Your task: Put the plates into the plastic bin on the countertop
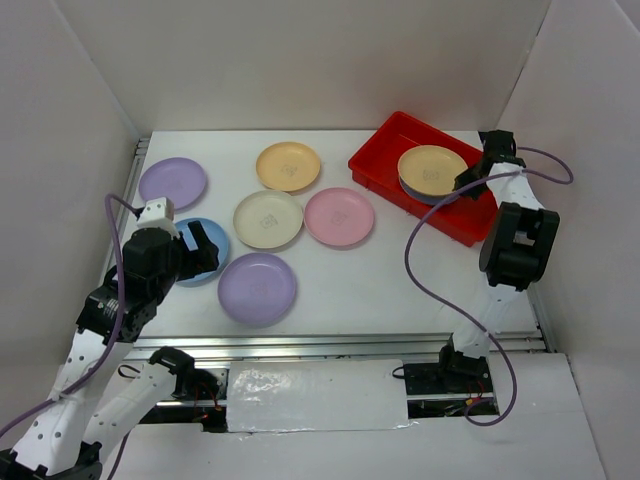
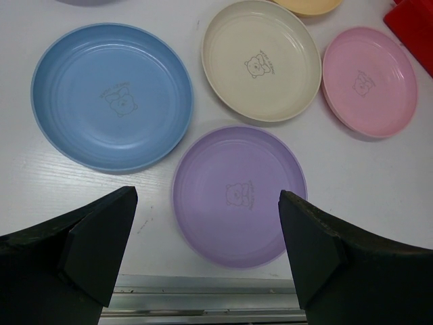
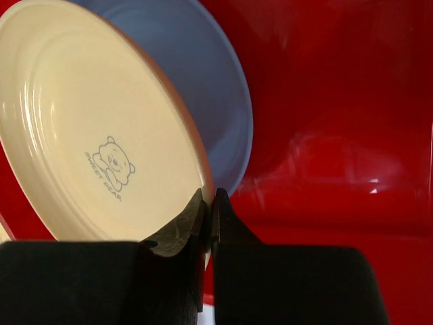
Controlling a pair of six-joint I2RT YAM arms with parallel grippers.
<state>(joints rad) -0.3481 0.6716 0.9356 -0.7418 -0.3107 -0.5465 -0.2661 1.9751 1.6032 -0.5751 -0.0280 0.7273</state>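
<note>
Right pincer (image 3: 208, 203) clamps the rim of yellow-orange plate (image 3: 101, 135), which lies on a blue plate (image 3: 210, 74) inside the red bin (image 1: 385, 150). Left pincer (image 2: 206, 198) gapes open above lilac plate (image 2: 257, 227) on table (image 1: 400, 280), well left of bin.

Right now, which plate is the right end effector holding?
The yellow-orange plate in the red bin, rim pinched; the other yellow-orange one lies free on the countertop.

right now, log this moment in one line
right pincer: shut on yellow plate, tilted over blue plate in red bin | left pincer: open, empty
</note>
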